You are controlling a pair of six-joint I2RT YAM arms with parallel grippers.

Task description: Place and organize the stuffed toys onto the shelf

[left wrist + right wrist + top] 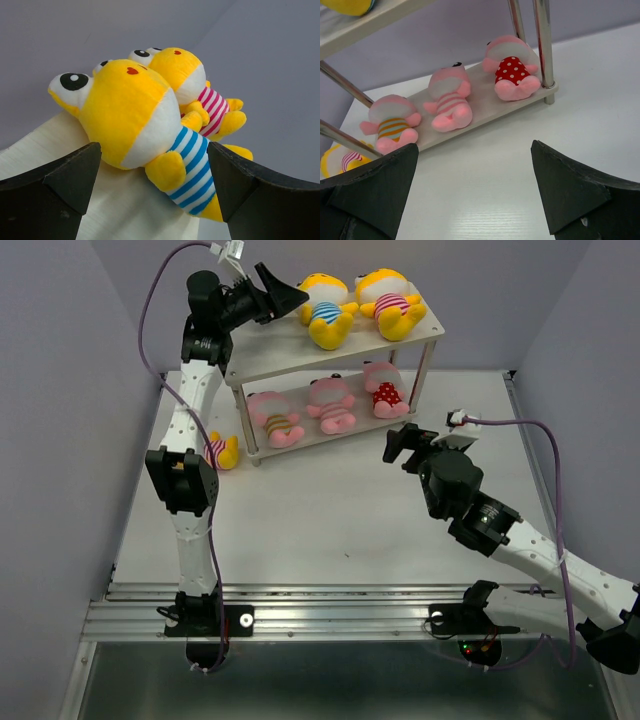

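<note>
The off-white shelf (268, 358) stands at the back of the table. On its top board lie two yellow toys, one in blue stripes (328, 312) and one in pink stripes (392, 302). On the lower board (485, 107) lie three pink toys (275, 418) (332, 405) (385, 390). A third yellow toy (222, 451) lies on the table left of the shelf, partly hidden by my left arm. My left gripper (290, 295) is open at the top board, its jaws just left of the blue-striped toy (140, 120). My right gripper (400, 448) is open and empty over the table, in front of the shelf.
Purple walls enclose the table on three sides. The shelf's thin metal legs (542, 45) stand between the boards. A metal rail (330, 610) runs along the near edge by the arm bases.
</note>
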